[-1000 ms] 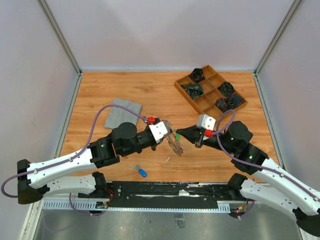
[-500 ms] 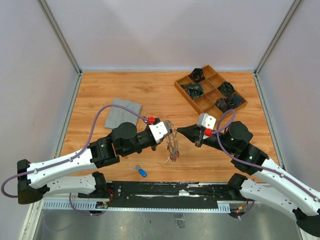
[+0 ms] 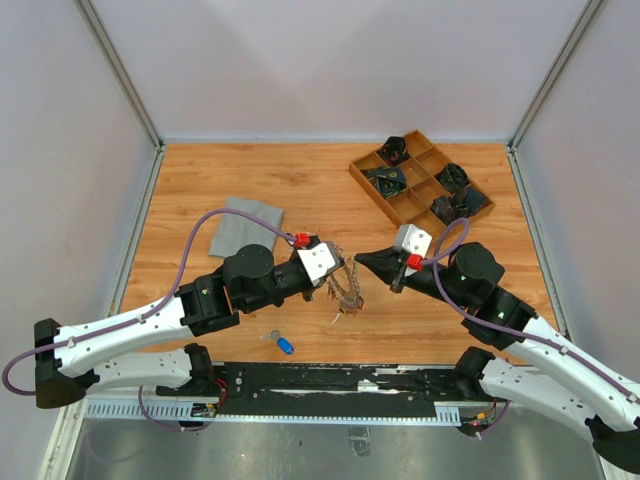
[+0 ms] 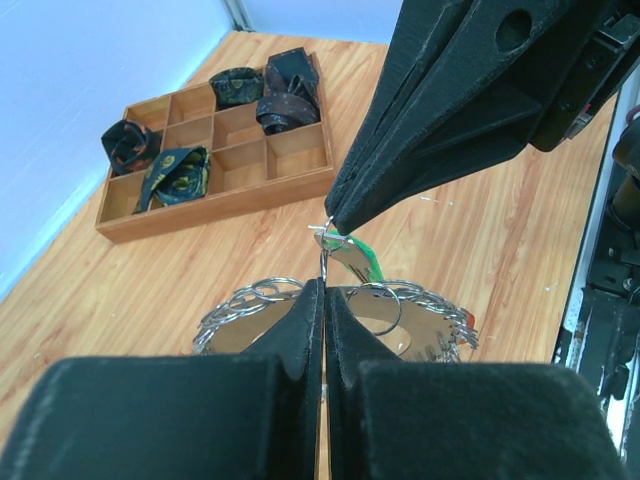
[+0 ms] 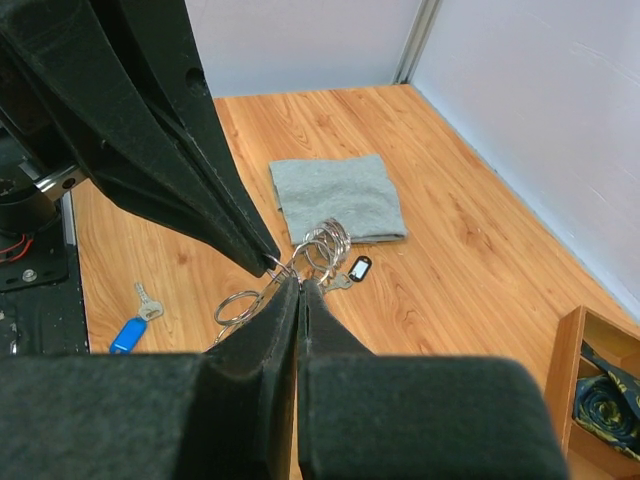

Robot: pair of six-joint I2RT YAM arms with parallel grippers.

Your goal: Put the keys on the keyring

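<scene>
Here, a thin, shiny metal keyring hangs above mid-table, pinched by the closed matte-black left gripper. The right gripper is closed on a green-tagged key. A divided wooden tray holds rolled ties.

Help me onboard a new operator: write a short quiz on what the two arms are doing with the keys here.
1. True or false: the blue-tagged key is already on the keyring.
2. What does the left gripper hold? A. nothing, it is open; B. the keyring; C. a screwdriver.
3. Fill in: the right gripper pinches the small ring of a key whose tag is ___.

Key:
1. False; it lies loose on the table near the left arm.
2. B.
3. Green.
</scene>
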